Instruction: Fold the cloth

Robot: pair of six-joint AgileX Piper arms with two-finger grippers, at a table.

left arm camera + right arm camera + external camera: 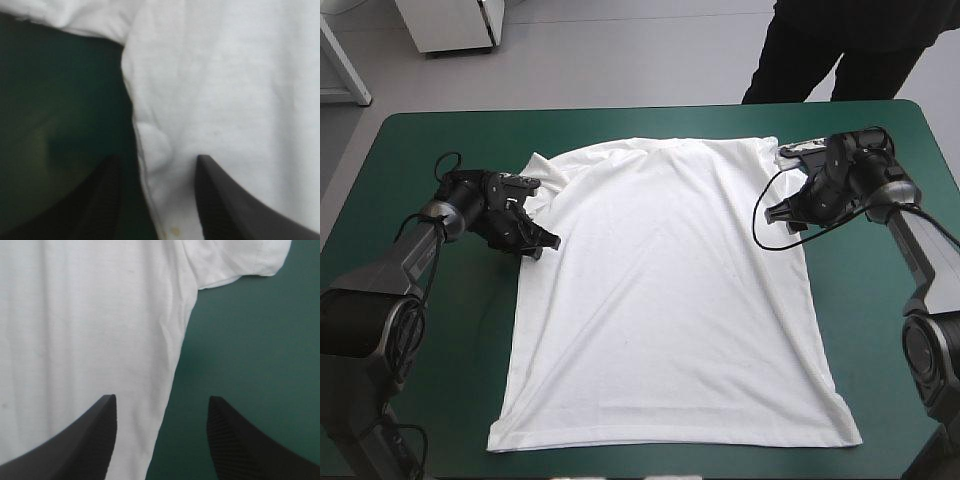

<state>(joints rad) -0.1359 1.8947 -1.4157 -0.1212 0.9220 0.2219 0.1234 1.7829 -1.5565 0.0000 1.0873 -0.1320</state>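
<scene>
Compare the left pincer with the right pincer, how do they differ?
The left pincer straddles the shirt's left side edge; the right pincer straddles its right one. Between the left pincer's fingers the edge puckers into a small bump; between the right pincer's it runs smooth. Both are open, one finger over shirt, one over the cover.
</scene>
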